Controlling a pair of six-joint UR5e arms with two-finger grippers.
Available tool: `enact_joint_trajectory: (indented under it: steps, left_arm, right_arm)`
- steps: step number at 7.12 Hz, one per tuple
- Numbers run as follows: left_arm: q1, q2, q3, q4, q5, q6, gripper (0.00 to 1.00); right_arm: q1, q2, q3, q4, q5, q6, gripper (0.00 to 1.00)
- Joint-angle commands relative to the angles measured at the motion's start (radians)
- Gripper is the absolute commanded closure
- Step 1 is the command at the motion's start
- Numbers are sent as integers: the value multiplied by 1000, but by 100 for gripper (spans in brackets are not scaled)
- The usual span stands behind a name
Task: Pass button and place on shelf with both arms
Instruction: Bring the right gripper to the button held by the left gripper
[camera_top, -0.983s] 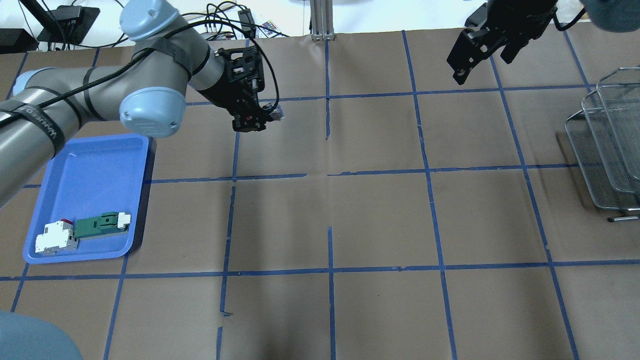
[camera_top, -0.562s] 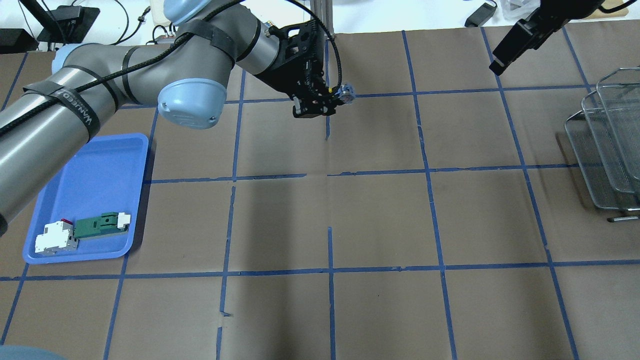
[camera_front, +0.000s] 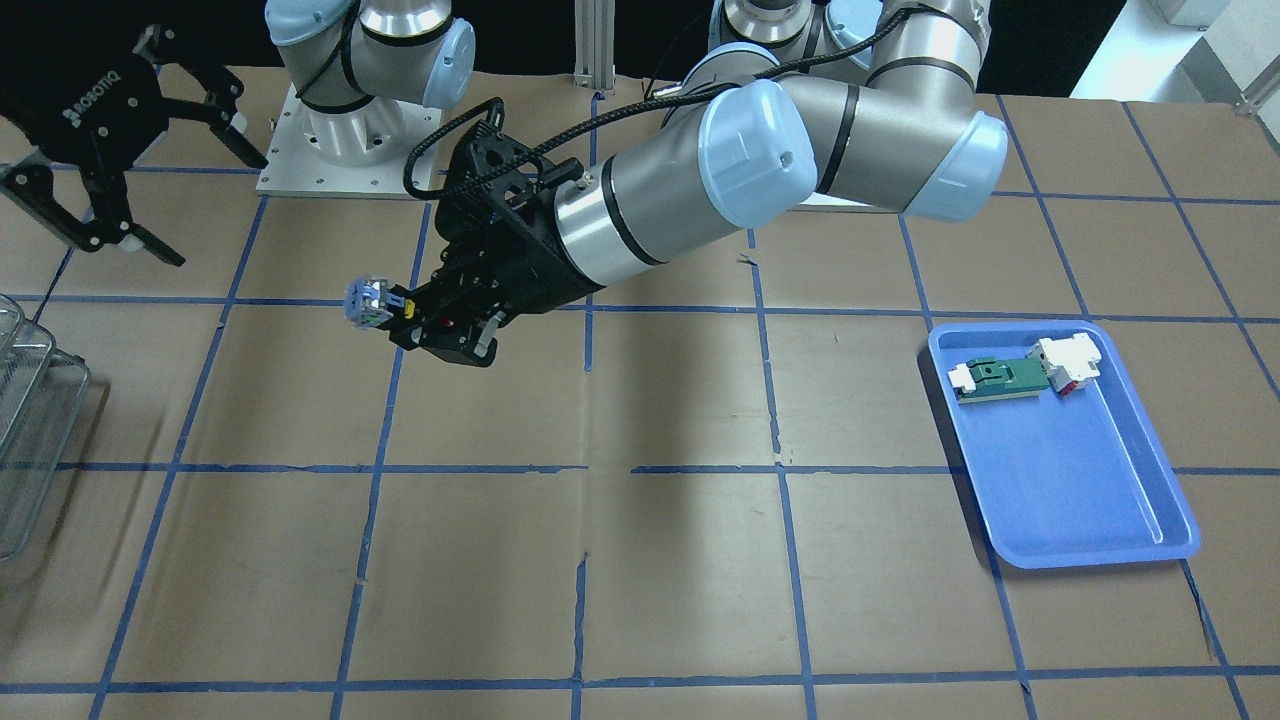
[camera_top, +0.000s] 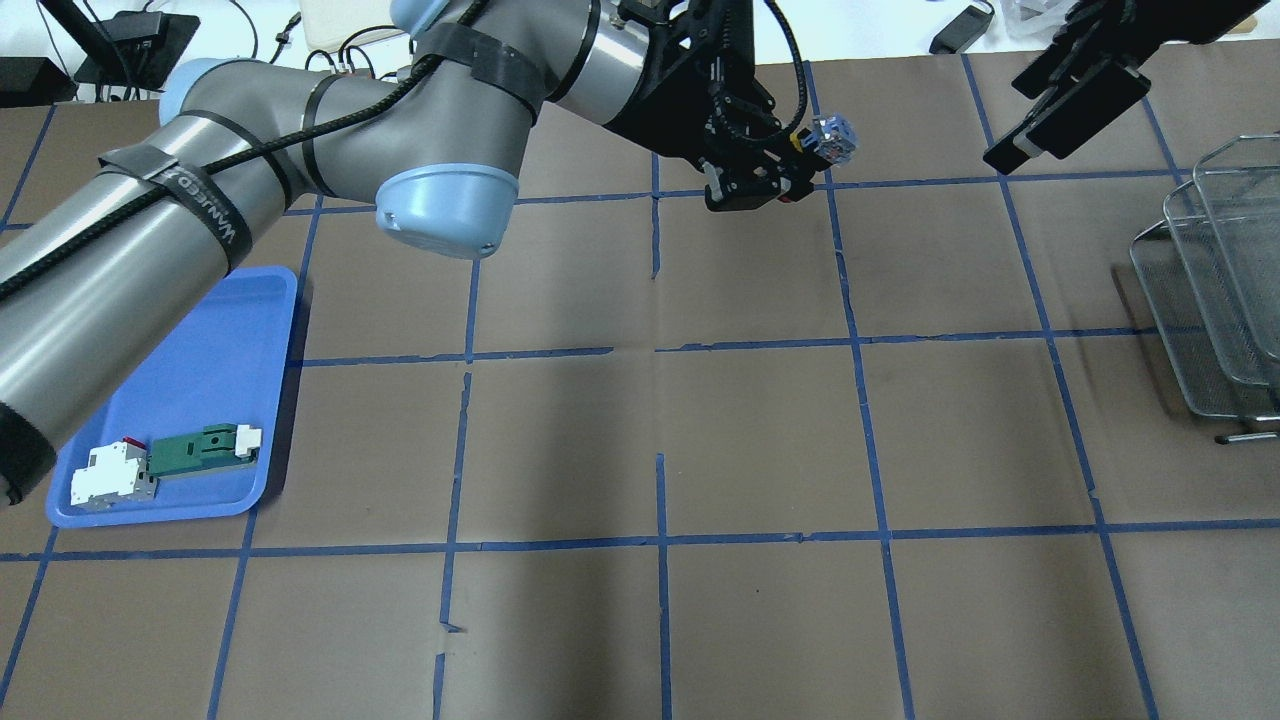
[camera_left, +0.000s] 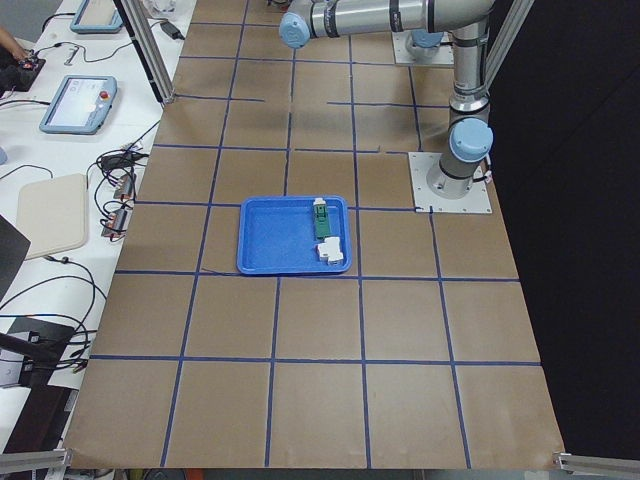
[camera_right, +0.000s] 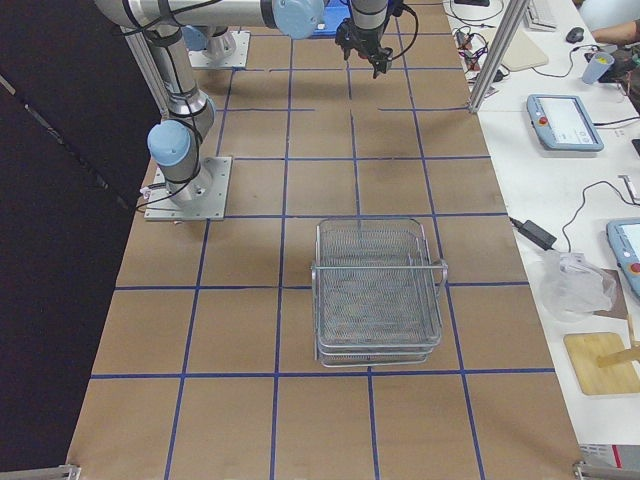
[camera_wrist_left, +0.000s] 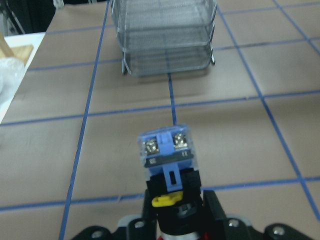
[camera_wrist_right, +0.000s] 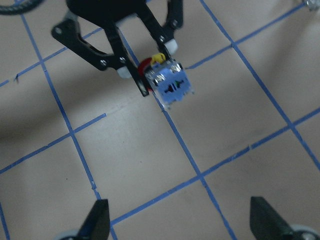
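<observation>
Our left gripper (camera_front: 410, 315) pinches the button (camera_front: 364, 303) — its block poking past the fingertips (camera_wrist_right: 171, 46) — right gripper (camera_front: 215, 210) wide open, empty.

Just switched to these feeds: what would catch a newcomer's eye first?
First, the left pincer, held over the table's far side and shut on the button. The button's clear blue base points toward the right pincer, which hangs open nearby. Then the wire shelf at the robot's right end of the table, and the blue tray at its left end with two parts in it.
</observation>
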Motion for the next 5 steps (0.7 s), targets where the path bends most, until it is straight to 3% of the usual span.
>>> enact_joint_trajectory:
  steps: [1, 3, 5]
  left_arm:
    - [-35, -6, -4, 103, -73, -113, 100]
    - [-36, -6, -7, 106, -90, -114, 100]
    - [-36, -4, -9, 111, -89, -112, 100]
  right_arm:
    - [-47, -21, 4, 14, 88, -259, 0]
    - [-51, -23, 2, 11, 170, -376, 0]
    - [-48, -21, 2, 43, 170, -378, 0]
